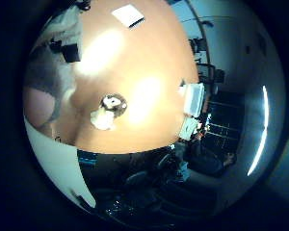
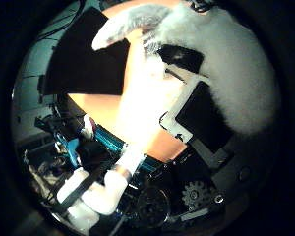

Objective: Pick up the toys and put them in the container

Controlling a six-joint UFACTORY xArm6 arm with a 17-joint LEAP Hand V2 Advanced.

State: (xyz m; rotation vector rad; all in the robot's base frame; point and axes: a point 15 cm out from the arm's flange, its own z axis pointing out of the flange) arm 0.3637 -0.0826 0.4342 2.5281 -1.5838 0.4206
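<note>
- So we're up high over the orange table [image 1: 135, 53], and the little finger side view shows most of the tabletop spread out below the palm.
- One small plush toy [image 1: 109, 110], brown and white, lies out on the bare wood, well apart from us. It's slightly elongated, brown end to pale end, though we can't read its axis precisely from this height.
- In the thumb side view a big white fluffy toy [image 2: 226, 64] fills much of the frame, so it's right against the palm. The hand [image 2: 187, 113] looks curled round it, with a white finger [image 2: 103, 191] bent in from the other side. We'd call that gripping the fluffy one, though the fur hides the actual contact.
- A dark flat shape [image 2: 83, 54] lies on the table beside it; could be the container, we honestly can't tell.
- A white box-like thing [image 1: 195, 98] stands near the table's far edge, and a white sheet [image 1: 128, 15] lies further off.
- Our guess: the carry comes first, so what matters is where the container lies relative to the palm, and the small plush waits.
</note>
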